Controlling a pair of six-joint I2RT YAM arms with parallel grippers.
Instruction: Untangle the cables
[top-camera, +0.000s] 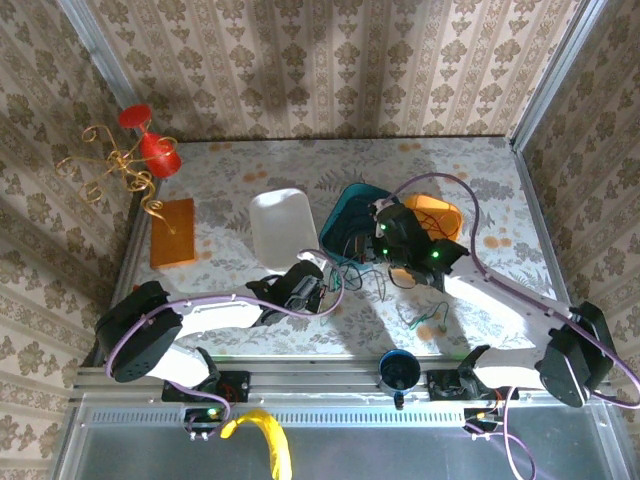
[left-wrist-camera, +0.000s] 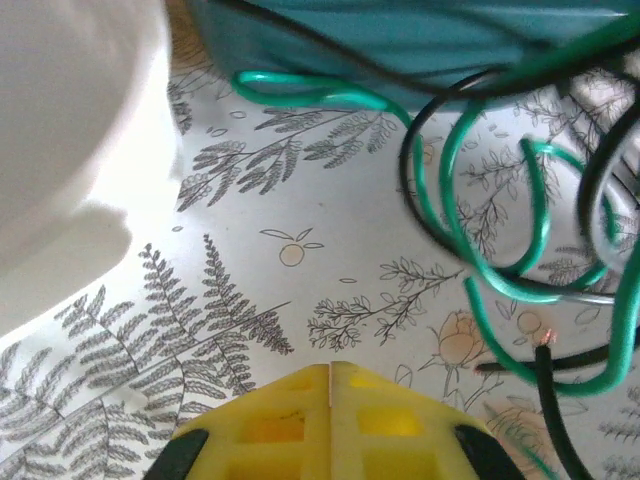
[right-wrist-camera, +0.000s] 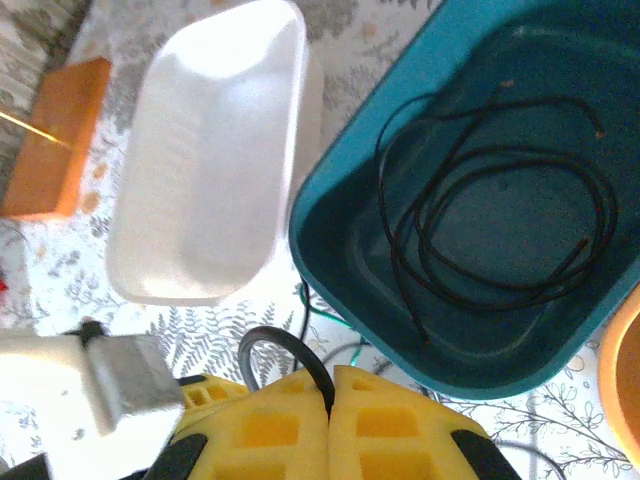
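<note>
A tangle of green and black cables (top-camera: 356, 268) lies on the table just in front of the teal tray (top-camera: 345, 205). Green cable loops (left-wrist-camera: 470, 235) and a black cable (left-wrist-camera: 555, 420) lie ahead and to the right of my left gripper (left-wrist-camera: 331, 368), which is shut with nothing in it, low over the tablecloth. My left gripper (top-camera: 320, 288) sits at the tangle's left side. My right gripper (right-wrist-camera: 330, 372) is shut on a black cable (right-wrist-camera: 275, 343) that arches up out of the fingers. It hovers near the teal tray (right-wrist-camera: 330, 250), where a dark cable (right-wrist-camera: 480, 220) lies coiled.
A white tray (top-camera: 282, 225) stands left of the teal one and an orange bowl (top-camera: 440, 214) right of it. A loose green cable (top-camera: 428, 320) lies near the front. An orange block (top-camera: 172, 232), a red ornament with gold wire (top-camera: 140, 152) and a blue cup (top-camera: 398, 370) stand around.
</note>
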